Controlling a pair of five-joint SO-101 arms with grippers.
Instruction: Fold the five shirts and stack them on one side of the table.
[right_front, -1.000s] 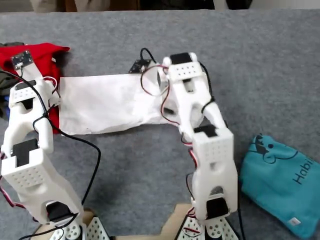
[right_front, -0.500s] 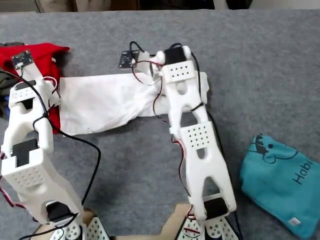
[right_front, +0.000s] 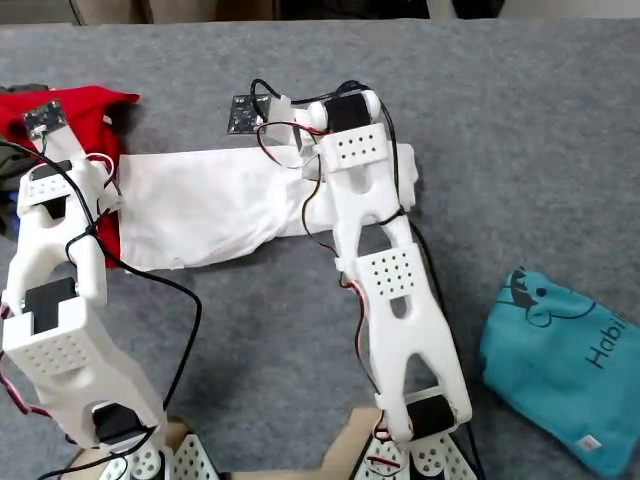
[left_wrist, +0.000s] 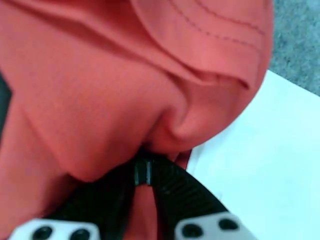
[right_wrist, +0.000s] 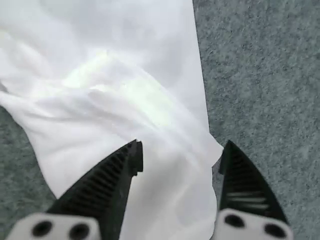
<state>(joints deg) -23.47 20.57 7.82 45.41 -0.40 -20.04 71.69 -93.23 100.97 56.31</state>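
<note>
Nearest, by the near right edge of the table (right_front: 250, 330), a bundled teal shirt (right_front: 560, 360) lies well apart from both arms. Farther in, left of centre, the white shirt (right_front: 200, 205) lies spread out, its long axis running left to right across the tabletop. The right gripper (right_wrist: 180, 160) hangs over that shirt's rumpled right end, jaws spread wide astride the cloth and gripping nothing. This arm looks better placed for the fold. At the far left corner, the left gripper (left_wrist: 143, 172) is pinched closed on the red shirt (right_front: 75, 105), which touches the white shirt's left end.
</note>
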